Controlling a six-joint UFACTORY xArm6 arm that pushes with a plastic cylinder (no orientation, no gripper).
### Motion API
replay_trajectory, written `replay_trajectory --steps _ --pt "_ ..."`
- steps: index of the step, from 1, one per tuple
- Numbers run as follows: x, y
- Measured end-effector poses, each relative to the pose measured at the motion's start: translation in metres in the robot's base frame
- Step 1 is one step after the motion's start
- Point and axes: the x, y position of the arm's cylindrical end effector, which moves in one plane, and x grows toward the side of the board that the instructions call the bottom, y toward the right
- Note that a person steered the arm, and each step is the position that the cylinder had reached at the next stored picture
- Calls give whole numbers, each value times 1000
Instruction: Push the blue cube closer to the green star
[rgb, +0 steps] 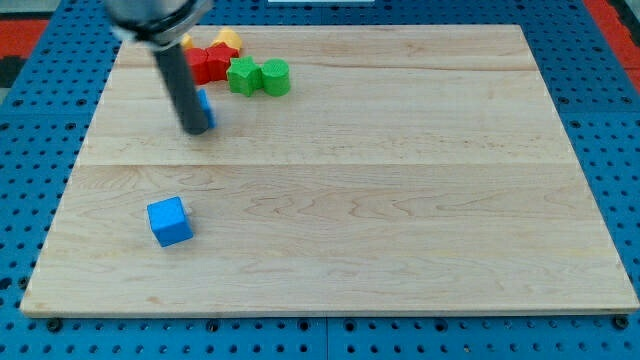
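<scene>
Blue cube: alone at the board's lower left, well apart from every other block.
Green star: near the top edge, touching a green block on its right and a red block on its left; a yellow block sits behind them.
Our tip: a bare rod holding nothing, set on the board between cube and cluster, just beside a second blue block it partly hides.
Step in hand: we judge the approach is not yet made; the tip is on the wrong side of the cube.
How to do it well: we should circle round to the cube's lower-left face without brushing it, then push up and rightward along the line to the star.
Risk: an off-centre contact would likely spin the cube; the other blue block lies close to the path, so we keep to its right.
Finish: stop short of the cluster so the star is not knocked.
</scene>
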Motion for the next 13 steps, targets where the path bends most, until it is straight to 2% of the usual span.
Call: replay_trajectory --steps 1,2,3,4,5,6,7,8,9,10,11,12,13 --pt "-43 11" --pt "44 70" --pt "156 81" --pt "159 -1" --pt "189 -7" --pt "219 -48" --pt "166 -86" --pt "118 -17" --pt "146 -18" --pt "151 14" --pt "94 30" --pt "27 15" --pt "31 35"
